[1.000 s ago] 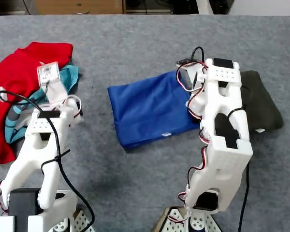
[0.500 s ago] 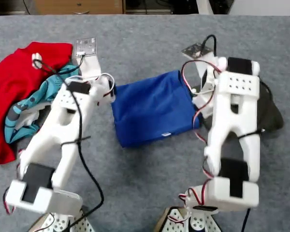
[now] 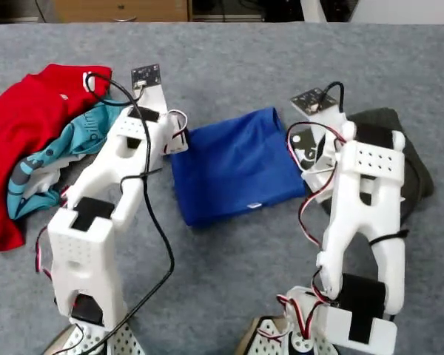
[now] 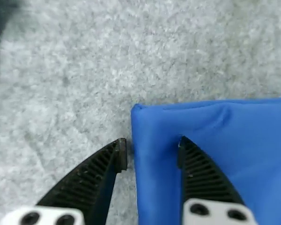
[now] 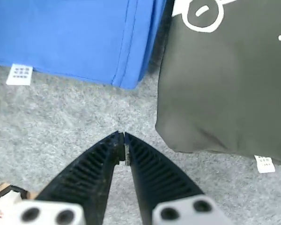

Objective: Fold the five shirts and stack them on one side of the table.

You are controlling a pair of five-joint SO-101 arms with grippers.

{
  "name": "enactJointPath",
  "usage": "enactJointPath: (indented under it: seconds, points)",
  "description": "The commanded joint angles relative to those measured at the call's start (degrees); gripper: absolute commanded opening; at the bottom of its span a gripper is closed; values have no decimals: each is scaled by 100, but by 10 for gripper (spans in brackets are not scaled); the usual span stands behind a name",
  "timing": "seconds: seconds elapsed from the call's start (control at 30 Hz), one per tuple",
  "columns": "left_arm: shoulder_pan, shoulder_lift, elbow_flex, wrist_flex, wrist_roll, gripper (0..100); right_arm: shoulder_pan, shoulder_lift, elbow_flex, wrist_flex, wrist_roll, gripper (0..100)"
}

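At centre frame in the high view lies the folded blue fabric shirt [image 3: 233,166], the left gripper [image 4: 152,152] at its upper-left corner, fingers spread astride the edge. Right gripper [image 5: 122,143], fingers pressed together, is over grey carpet [image 5: 61,108] beside the folded dark olive shirt [image 5: 225,79] at centre right.

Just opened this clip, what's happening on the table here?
Two arms are working on shirts on a grey table. The left tool is open, straddling one edge of the folded blue shirt near its corner, not closed on it. The right tool is shut over the table, by the gap between the blue shirt and a folded dark shirt. A red shirt and a teal shirt lie heaped on the left arm's side.
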Motion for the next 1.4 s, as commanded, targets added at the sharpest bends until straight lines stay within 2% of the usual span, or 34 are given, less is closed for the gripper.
enactJointPath:
  seconds: [0.0,0.13,0.4,0.63,0.83,1.07,1.17,1.27,1.37]
  points:
    - [18,268,-738,229,44,131,189,-286,4,-97,62,5]
    - [44,716,-1336,431,44,15,224,-286,31,-70,62,5]
    - [-44,1253,-2637,1240,35,18,277,-268,31,-53,62,5]
    - [-615,1341,-3349,1996,-26,18,277,-277,40,-44,62,5]
    - [-1108,1341,-3393,2084,-668,18,242,-277,22,-62,62,5]
    - [-1196,1288,-3402,2084,-624,19,-13,-233,-75,-167,97,5]
    - [-1196,1253,-3429,2092,-79,99,-514,-145,-180,-237,334,5]
    - [-1248,1059,-3684,2453,360,208,-989,119,-620,-237,202,5]
    - [-1266,892,-4026,2796,343,205,-1182,673,-1385,-220,9,5]
